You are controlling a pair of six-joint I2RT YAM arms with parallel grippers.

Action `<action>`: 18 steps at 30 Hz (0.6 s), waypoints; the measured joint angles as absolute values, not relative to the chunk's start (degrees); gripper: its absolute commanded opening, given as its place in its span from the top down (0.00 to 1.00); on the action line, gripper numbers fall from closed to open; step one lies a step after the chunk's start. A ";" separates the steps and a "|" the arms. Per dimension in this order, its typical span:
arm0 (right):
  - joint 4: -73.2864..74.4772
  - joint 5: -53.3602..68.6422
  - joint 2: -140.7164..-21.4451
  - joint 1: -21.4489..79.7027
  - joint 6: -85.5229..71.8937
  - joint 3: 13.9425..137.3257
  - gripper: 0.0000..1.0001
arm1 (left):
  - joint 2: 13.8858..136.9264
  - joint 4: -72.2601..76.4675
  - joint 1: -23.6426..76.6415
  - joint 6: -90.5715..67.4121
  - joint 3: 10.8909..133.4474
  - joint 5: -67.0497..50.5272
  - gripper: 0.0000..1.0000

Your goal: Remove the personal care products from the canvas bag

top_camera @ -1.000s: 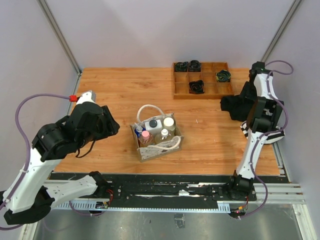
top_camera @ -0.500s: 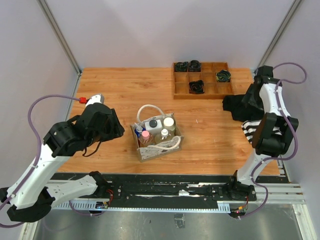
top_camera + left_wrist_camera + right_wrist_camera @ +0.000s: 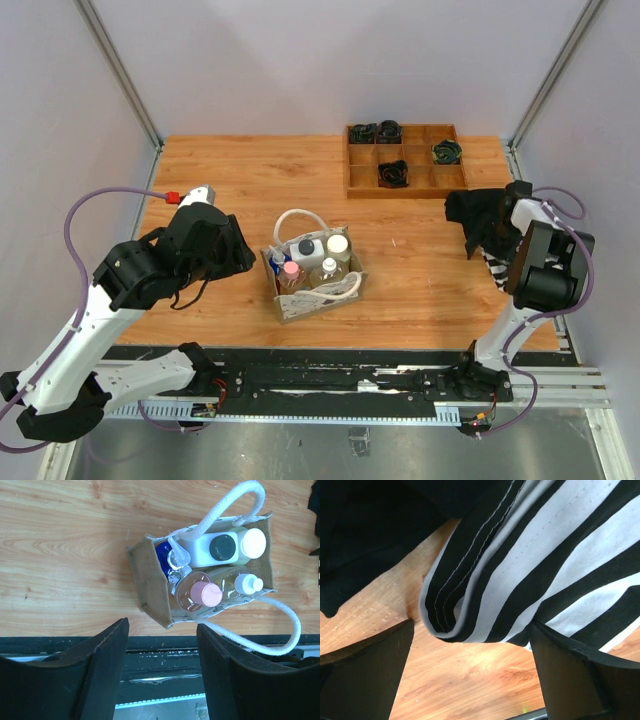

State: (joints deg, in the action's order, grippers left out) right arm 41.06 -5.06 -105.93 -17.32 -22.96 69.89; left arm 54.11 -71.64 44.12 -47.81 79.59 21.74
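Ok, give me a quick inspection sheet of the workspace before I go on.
Surface: wooden table, no spills seen.
Job's things: canvas bag upright; personal care products inside it, none out yet.
Clutter: wooden tray holding black rolled bundles, far right; striped cloth at the right edge.
Grippers: left gripper open, empty, beside the bag; right gripper open over the striped cloth.
Cables: purple cables loop off both arms, apart from the bag.
Surroundings: grey walls; a black cloth also lies by the striped cloth.
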 measured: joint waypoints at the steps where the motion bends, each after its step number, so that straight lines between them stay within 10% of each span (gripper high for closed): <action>1: 40.32 -4.47 -105.32 -17.50 -22.96 68.88 0.02 | 54.11 -71.64 44.12 -47.81 79.59 21.71 0.39; 11: 40.47 -7.05 -91.39 -11.14 -21.65 59.11 0.02 | 54.15 -70.15 44.12 -47.81 78.81 21.21 0.39; 18: 39.51 -2.85 -89.30 3.77 -16.53 78.22 0.02 | 55.27 -67.64 44.12 -47.68 74.87 21.21 0.39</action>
